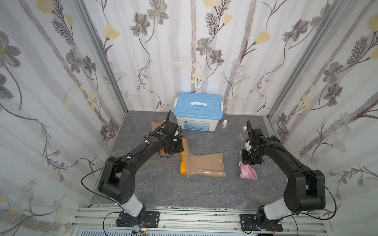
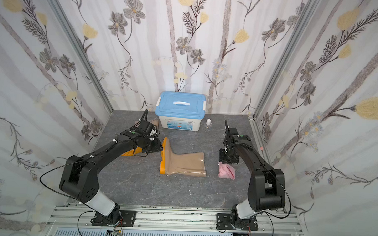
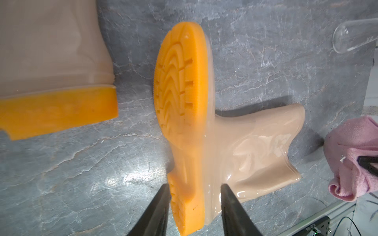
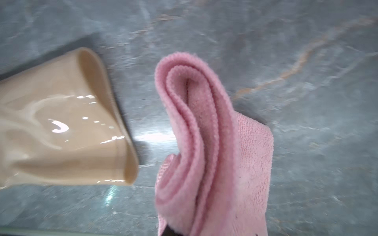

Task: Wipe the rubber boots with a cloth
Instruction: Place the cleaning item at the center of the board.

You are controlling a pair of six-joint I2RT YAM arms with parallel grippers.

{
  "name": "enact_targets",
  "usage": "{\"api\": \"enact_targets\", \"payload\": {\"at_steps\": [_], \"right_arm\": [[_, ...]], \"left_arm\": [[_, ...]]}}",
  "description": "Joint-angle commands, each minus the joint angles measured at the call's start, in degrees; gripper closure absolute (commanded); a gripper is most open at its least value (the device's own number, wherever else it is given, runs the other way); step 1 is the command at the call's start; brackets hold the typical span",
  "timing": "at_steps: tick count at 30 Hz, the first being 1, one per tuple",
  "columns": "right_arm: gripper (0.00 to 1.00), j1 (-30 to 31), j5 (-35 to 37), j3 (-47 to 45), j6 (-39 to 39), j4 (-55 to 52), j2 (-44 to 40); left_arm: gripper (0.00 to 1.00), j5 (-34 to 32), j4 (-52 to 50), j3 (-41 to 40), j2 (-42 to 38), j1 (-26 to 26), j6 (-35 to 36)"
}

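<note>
One boot (image 1: 200,164) lies on its side at desk (image 1: 159,186) centre, shaft mouth toward 3 o'clock; its mate (image 1: 156,125) lies at 10 o'clock. The right pincer (image 1: 248,162), clamped on the cloth (image 1: 249,172), hangs just beyond that mouth. The left pincer (image 3: 194,185) hovers half-open over the heel, apparently empty. Advised: pin the heel first, then drag the folded cloth flat along the shaft.

The left fingers (image 3: 160,206) stand apart, angled downward; the right fingers (image 3: 369,163) are pinched together.

Bright even light; glare on boot (image 4: 59,126); right wrist view blurred.
</note>
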Motion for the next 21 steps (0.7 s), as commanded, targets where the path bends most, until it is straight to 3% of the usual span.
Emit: {"api": "enact_targets", "payload": {"at_steps": [1,2,3,8,12,14,18,21], "right_arm": [[0.8,-3.1,12.3,-1.4,-0.8,-0.6,0.6],[0.57,-4.1,12.4,-1.8,-1.1,0.6,1.2],[0.45,-4.9,12.0,-1.8,-1.6,1.4,1.9],[0.32,-5.2,9.5,1.9,-3.7,-1.1,-0.1],[0.07,-5.7,5.4,5.7,-3.4,-5.5,-8.3],[0.02,-7.3,0.8,6.9,-2.7,-6.3,-12.5],[0.01,-7.9,8.7,7.0,-3.4,-7.2,-18.2],[0.0,-8.1,10.9,5.7,-4.6,-9.0,-16.5]], "left_arm": [[0.56,-3.0,-2.5,1.2,-0.7,0.0,1.0],[0.56,-2.6,-2.3,1.3,-0.7,0.0,1.0],[0.56,-1.9,-1.8,1.5,-0.5,0.0,1.0],[0.56,1.5,-0.3,2.0,0.4,0.1,0.5],[0.56,3.2,0.7,2.7,1.1,0.0,0.1],[0.56,4.3,1.3,3.1,1.9,0.0,-0.2],[0.56,5.9,2.3,4.2,3.7,0.0,-1.1],[0.57,6.3,2.8,5.3,4.7,-0.3,-1.7]]}}
